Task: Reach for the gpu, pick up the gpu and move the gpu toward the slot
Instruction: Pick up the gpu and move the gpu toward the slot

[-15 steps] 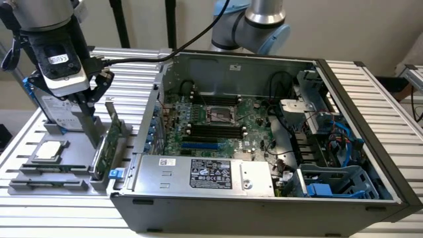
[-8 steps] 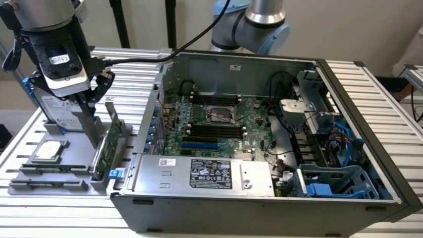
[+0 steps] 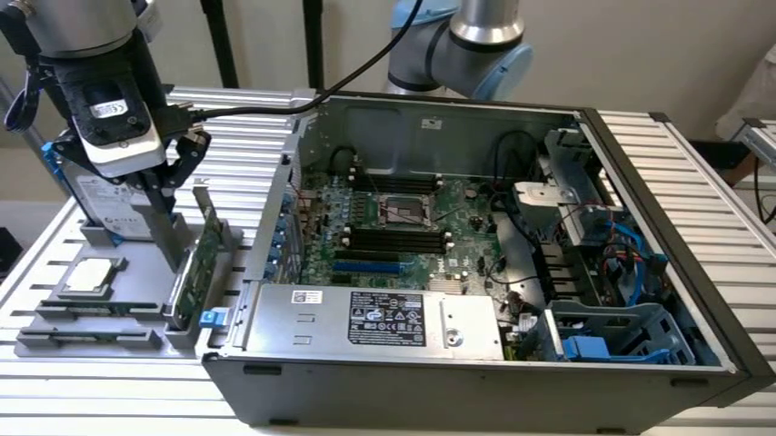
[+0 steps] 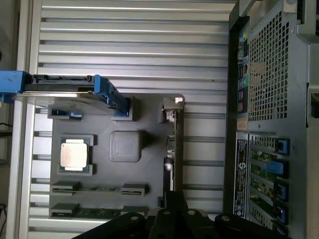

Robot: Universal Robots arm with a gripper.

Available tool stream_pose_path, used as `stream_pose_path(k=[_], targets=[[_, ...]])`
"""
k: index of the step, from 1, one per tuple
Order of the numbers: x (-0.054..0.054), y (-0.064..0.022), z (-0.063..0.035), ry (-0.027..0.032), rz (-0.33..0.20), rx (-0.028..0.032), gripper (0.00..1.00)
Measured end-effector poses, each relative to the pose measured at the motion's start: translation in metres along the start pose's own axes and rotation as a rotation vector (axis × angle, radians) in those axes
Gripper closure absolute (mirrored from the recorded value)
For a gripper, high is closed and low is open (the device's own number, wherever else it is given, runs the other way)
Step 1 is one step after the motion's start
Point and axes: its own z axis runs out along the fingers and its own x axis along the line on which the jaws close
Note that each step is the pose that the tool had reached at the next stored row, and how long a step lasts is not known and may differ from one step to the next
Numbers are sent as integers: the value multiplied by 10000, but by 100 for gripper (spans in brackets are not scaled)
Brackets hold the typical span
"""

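The black claw [image 3: 173, 202] hangs low over the dark grey plastic holder tray [image 3: 145, 341]. I cannot tell if it is wide or narrow, or if it already touches something. Just under it, a little to the exterior view's right, stands the gpu [image 3: 198, 259], a thin flat green circuit-board card with a silver metal end bracket. It is upright on its long edge in a groove of the tray. In the wrist view the claw [image 4: 172, 219] sits at one end of the gpu [image 4: 174, 149], in line with it. Behind the claw stands a silver hard drive with blue side rails [image 3: 91, 195], and lower on the tray lies a small square silver chip [image 3: 94, 275]. Further from the claw, to the exterior view's right, a large grey open computer case [image 3: 485, 391] lies on the ribbed aluminium table [image 3: 97, 391], with a blue slot [image 3: 367, 268] on the green motherboard inside. By my judgement the reach is almost finished. The gpu is not lifted yet, and the carrying toward the slot is all left to do.
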Motion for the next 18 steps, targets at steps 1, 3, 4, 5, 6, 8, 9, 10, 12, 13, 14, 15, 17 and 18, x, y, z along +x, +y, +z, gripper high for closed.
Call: stream_pose_path(k=[1, 3, 4, 5, 6, 8, 9, 10, 12, 13, 14, 15, 17, 18], targets=[[0, 0, 0, 0, 0, 0, 88], [0, 0, 0, 1, 0, 0, 76], [0, 0, 0, 1, 0, 0, 76], [0, 0, 0, 0, 0, 0, 70], [0, 0, 0, 0, 0, 0, 64], [0, 0, 16, -2, 16, -1, 58], [0, -1, 33, -2, 35, -1, 58], [0, -2, 52, -2, 51, -1, 58], [2, -3, 88, -3, 81, -1, 58], [2, -4, 106, -4, 89, -1, 58], [2, -5, 124, -4, 90, 0, 58], [1, -6, 142, -4, 92, -1, 58], [1, -7, 178, -3, 93, -1, 58], [1, -8, 196, -3, 92, 0, 58]])
